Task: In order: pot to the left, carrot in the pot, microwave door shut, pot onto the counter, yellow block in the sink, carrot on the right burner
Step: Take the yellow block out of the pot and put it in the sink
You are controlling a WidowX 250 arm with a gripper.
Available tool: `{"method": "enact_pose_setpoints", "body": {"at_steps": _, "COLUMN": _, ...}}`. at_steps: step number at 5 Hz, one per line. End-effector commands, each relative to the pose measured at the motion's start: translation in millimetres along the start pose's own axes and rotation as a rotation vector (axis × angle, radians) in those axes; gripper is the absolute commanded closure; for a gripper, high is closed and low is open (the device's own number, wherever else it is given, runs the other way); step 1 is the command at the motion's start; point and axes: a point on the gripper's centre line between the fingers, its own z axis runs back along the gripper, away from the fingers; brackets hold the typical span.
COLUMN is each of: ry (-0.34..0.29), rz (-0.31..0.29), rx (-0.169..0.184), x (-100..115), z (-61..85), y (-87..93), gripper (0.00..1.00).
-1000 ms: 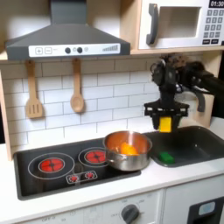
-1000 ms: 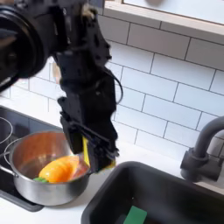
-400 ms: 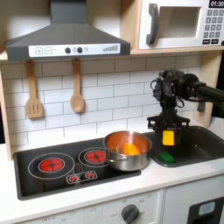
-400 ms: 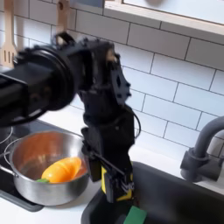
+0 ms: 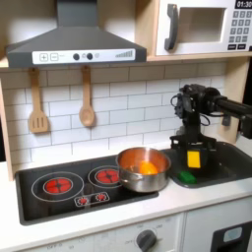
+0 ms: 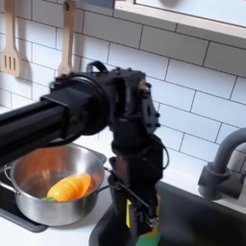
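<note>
— Since a second ago the claw (image 5: 193, 157) has come down from above the basin and now hangs low over the sink (image 5: 226, 167), carrying the yellow block (image 5: 193, 158) with it.
— Is it gripping the block?
— Yes, the claw is pinching the yellow block between its fingers; in the second exterior view the block shows as a yellow strip at the claw's tip (image 6: 129, 213), just above the green piece in the sink.
— Where is the pot?
— The pot (image 5: 144, 168) sits at the cooktop's edge on the first exterior view's right, next to the sink. It has not moved.
— And the carrot?
— The carrot (image 6: 67, 186) lies inside the pot, green tip toward the second exterior view's left.
— Anything in the sink?
— A flat green piece (image 5: 185, 178) lies on its floor, near the pot side.
— The microwave door?
— The microwave door (image 5: 197, 28) looks shut, flush with the cabinet.
</note>
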Motion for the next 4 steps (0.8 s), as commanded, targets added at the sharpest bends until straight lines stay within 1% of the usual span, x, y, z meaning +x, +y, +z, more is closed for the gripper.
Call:
{"method": "enact_pose_setpoints", "body": {"at_steps": 1, "ry": 0.031, "rz": -0.016, "rx": 0.014, "x": 7.0, "z": -3.8, "y": -1.2, "gripper": 0.81}}
{"method": "enact_pose_setpoints", "body": {"at_steps": 2, "ry": 0.024, "rz": -0.018, "rx": 0.026, "x": 6.1, "z": 0.1, "y": 3.3, "gripper": 0.0}}
{"method": "enact_pose_setpoints", "body": {"at_steps": 3, "ry": 0.01, "rz": -0.008, "rx": 0.039, "x": -1.1, "z": 9.4, "y": 4.4, "gripper": 0.0}}
{"method": "enact_pose_setpoints", "body": {"at_steps": 4, "ry": -0.015, "rz": 0.022, "rx": 0.059, "x": -7.2, "z": 22.9, "y": 9.1, "gripper": 0.0}}
